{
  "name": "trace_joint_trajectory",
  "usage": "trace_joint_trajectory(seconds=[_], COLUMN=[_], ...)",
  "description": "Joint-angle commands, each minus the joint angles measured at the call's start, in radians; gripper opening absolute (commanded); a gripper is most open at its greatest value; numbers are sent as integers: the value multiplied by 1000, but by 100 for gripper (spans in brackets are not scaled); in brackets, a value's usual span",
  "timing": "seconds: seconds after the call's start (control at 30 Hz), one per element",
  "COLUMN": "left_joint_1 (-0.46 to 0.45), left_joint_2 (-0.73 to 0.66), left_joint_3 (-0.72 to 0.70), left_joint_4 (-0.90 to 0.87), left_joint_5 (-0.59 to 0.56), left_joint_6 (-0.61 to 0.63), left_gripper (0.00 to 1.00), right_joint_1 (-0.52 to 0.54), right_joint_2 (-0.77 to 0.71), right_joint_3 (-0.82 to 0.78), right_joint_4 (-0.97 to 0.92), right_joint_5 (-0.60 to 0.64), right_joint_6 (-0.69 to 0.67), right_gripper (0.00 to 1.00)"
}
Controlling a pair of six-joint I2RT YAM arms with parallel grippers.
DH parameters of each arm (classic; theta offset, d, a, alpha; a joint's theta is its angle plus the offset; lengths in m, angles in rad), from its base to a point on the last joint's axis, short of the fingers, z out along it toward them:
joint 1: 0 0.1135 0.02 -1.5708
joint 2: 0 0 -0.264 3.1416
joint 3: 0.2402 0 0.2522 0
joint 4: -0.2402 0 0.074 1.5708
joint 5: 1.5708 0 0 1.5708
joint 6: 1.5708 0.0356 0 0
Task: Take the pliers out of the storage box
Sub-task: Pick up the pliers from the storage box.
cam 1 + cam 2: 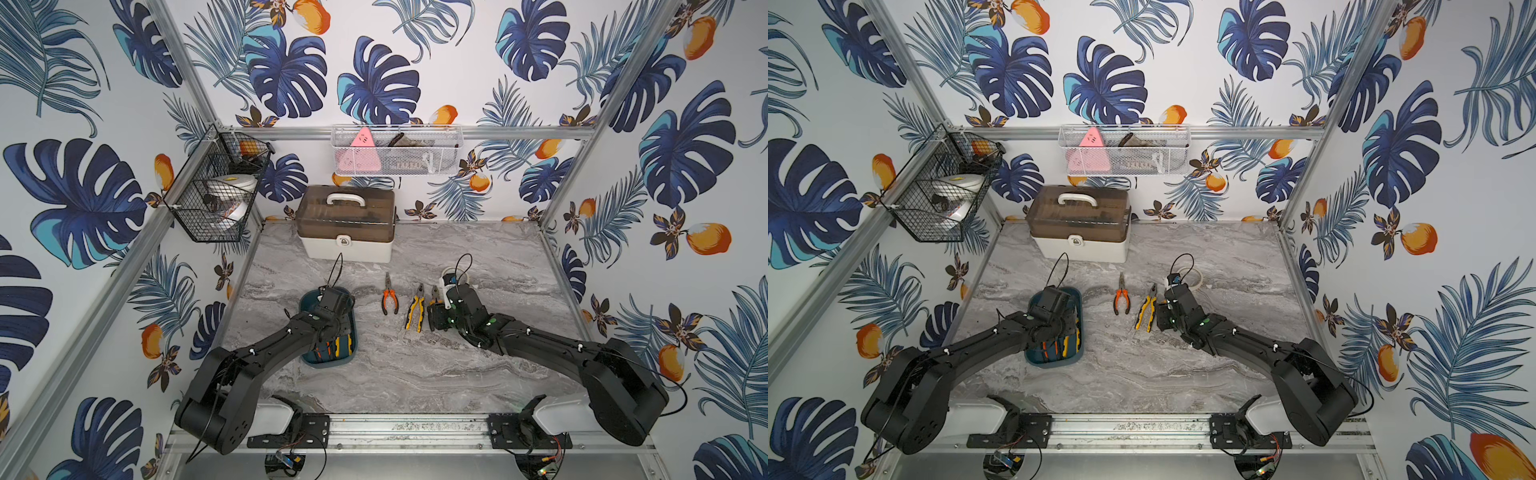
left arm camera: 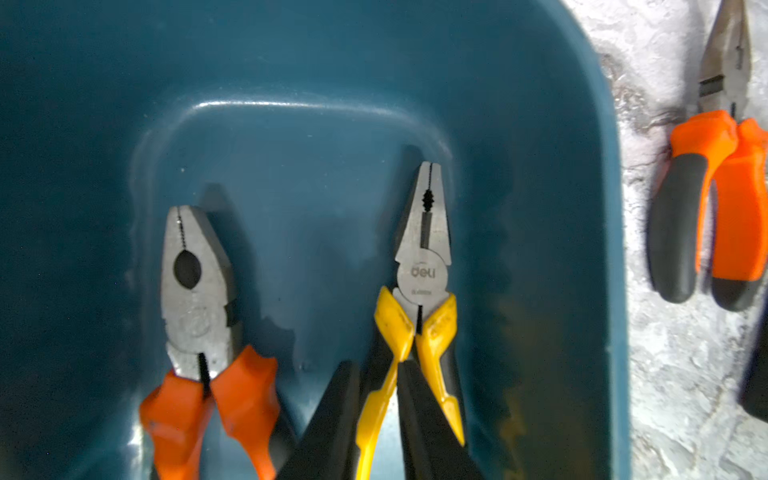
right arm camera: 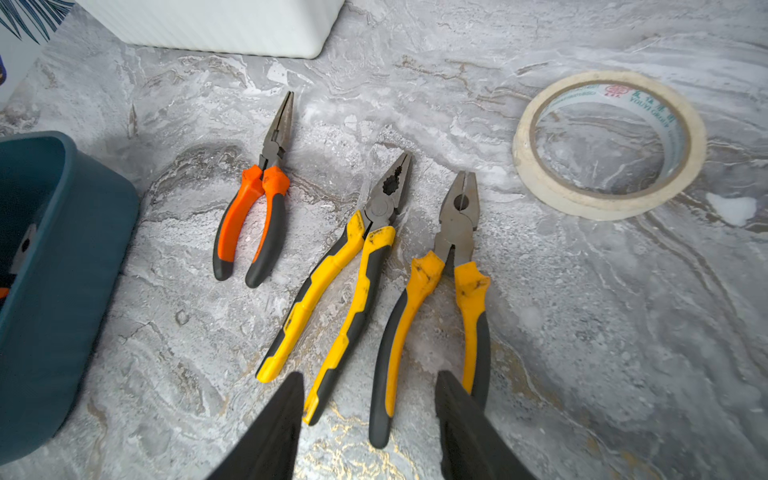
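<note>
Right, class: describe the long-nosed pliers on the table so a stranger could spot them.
Find the white case with the brown lid at the back of the marble table. Three pliers lie in a row before it; take the pair nearest the teal storage box. Unlike its yellow-handled neighbours, the long-nosed pliers have orange handles and a thin tapering nose.

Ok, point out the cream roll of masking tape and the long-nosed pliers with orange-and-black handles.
cream tape roll (image 3: 602,206): right wrist view, outer wall.
long-nosed orange-and-black pliers (image 3: 274,181): right wrist view, orange grip.
</note>
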Motion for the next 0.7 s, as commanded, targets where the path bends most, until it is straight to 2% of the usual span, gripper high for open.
trace_joint_trajectory(seconds=[0.0,0.4,0.53,0.67], left_joint_1=[0,-13,-27,-31], left_joint_2=[13,75,98,106], left_joint_3=[7,38,49,53], left_joint_4=[-14,-24,-19,-15], left_joint_5=[-21,-8,14,18], left_joint_6=[21,28,35,36], left_gripper=[26,25,31,33], right_joint_1=[0,-1,-2,-4], right_joint_2=[-3,-21,-21,-25], right_joint_3=[0,-12,-11,-12], right_joint_4=[12,18,17,14], right_joint_5=[34,50,49,52], right_joint_6=[10,10,9,9], right_gripper=[55,55,55,55])
